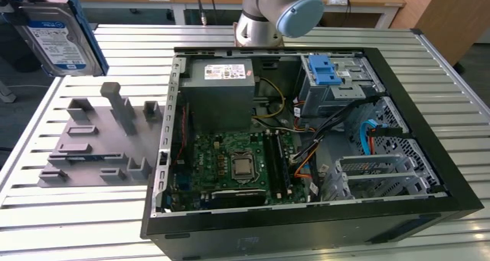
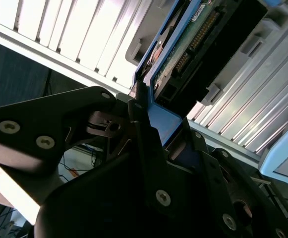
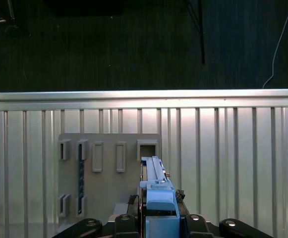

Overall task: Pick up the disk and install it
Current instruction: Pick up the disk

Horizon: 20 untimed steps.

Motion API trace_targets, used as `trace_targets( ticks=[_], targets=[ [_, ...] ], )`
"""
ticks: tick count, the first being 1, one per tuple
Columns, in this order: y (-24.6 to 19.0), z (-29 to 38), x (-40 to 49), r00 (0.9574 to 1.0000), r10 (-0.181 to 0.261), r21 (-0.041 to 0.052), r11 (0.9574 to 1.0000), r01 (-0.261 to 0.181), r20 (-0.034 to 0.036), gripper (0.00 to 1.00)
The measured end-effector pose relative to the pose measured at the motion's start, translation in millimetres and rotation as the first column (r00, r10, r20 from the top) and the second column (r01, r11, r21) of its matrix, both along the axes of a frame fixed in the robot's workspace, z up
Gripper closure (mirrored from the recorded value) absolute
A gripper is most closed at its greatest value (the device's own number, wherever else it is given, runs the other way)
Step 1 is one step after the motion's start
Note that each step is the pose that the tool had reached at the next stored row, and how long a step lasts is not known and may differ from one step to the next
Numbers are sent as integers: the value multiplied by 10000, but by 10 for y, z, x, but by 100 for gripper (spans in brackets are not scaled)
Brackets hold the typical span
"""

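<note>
Over slatted table (image 1: 84, 215) — disk (image 1: 61, 40) in tool (image 2: 144, 99)

Open air surrounds the disk (image 1: 63, 43) above the grey fixture (image 1: 92, 152); cables (image 1: 322, 136) crowd the case (image 1: 306, 229) at the exterior view's right.

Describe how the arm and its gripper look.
The arm is a silver-grey tube with a rounded light-blue joint cap. The gripper is matte black, built of flat angular plates and link bars fastened with silver screws.
</note>
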<state>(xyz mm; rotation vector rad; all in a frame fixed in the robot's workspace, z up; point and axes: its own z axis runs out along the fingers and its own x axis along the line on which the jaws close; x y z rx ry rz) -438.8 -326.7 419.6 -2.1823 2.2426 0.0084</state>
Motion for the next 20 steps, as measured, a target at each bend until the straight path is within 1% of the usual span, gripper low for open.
trace_targets(
  ticks=[20],
  targets=[
    [1,106,0,10000,0,0,10000,0,14,64]
  ],
)
